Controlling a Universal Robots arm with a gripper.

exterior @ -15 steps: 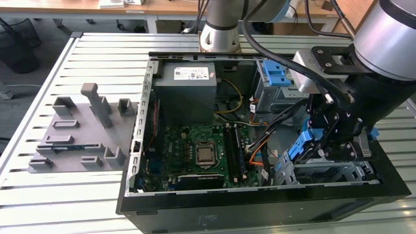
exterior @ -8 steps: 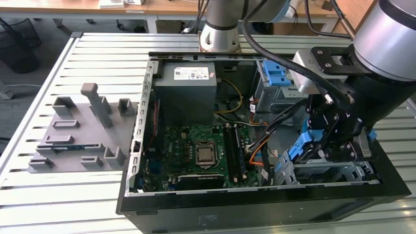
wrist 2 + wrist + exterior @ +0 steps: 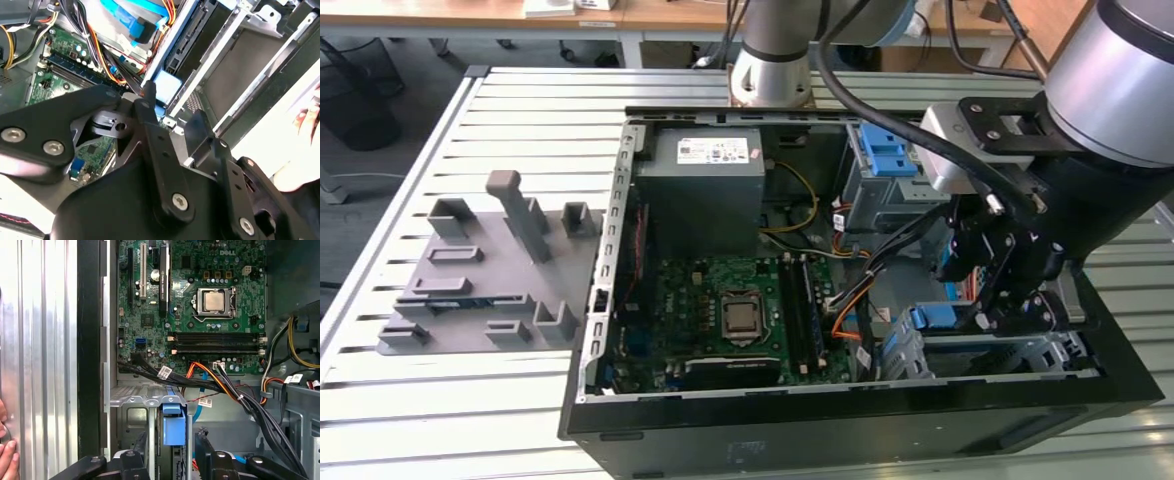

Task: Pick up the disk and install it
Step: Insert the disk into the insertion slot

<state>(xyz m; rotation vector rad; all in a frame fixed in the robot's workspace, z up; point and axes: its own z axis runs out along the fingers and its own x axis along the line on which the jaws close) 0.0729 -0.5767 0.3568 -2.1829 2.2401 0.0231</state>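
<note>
Gripper (image 3: pixel 171 440) held low inside open case (image 3: pixel 827 425), at disk (image 3: pixel 174 419) standing edge-on by cage (image 3: pixel 131 401), jaws part open

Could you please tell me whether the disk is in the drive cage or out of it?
In: the disk, blue bracket showing, stands in the metal cage, gripper astride it. Fully seated: cannot tell.
</note>
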